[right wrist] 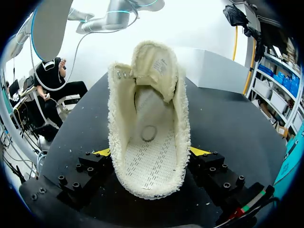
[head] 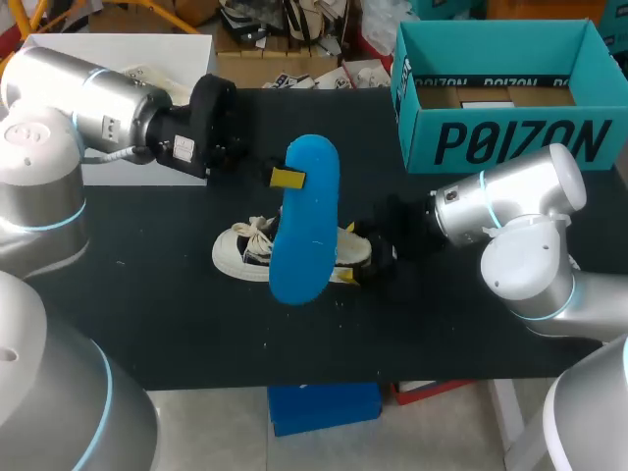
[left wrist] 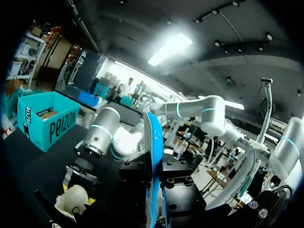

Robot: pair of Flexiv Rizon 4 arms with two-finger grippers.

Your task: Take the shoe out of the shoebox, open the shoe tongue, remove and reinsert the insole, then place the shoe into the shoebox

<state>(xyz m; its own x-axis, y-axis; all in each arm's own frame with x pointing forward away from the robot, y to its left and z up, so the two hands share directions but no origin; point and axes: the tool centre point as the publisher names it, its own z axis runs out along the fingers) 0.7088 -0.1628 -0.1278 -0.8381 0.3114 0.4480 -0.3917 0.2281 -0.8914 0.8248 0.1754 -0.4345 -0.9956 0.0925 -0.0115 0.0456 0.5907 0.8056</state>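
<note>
- While you watched from the head view, the shoe (head: 240,253) lay on its sole near the centre of the table (head: 147,304). Its long axis ran 9 to 3 o'clock, toe at 9 and heel at 3.
- Your right gripper (head: 371,257) came in from 3 o'clock and was clenched on the heel. In the right wrist view both yellow tips pressed the fleecy collar from either side.
- That view looked along the shoe's opening from the heel, and the tongue (right wrist: 156,59) stood lifted at the far end. The perforated bed inside was exposed.
- The blue insole (head: 304,221) was out of the shoe and held above it, long axis roughly 12 to 6 o'clock. Its broad face was turned towards the head camera.
- Your left gripper (head: 287,178), reaching in from 9 o'clock, was grasping the insole near its 12 o'clock end. The left wrist view showed it edge-on, pinched between the finger blocks.
- The teal shoebox (head: 510,142) sat open at 1 o'clock, well apart from the shoe.
- In the head view the insole covered the shoe's middle, so only the toe, the laces (head: 257,231) and the heel showed.
- The right fingers were dark against the dark table and hard to make out there.
- In the right wrist view the tongue hid the toe.
- You could not tell which end of the insole was its toe.
</note>
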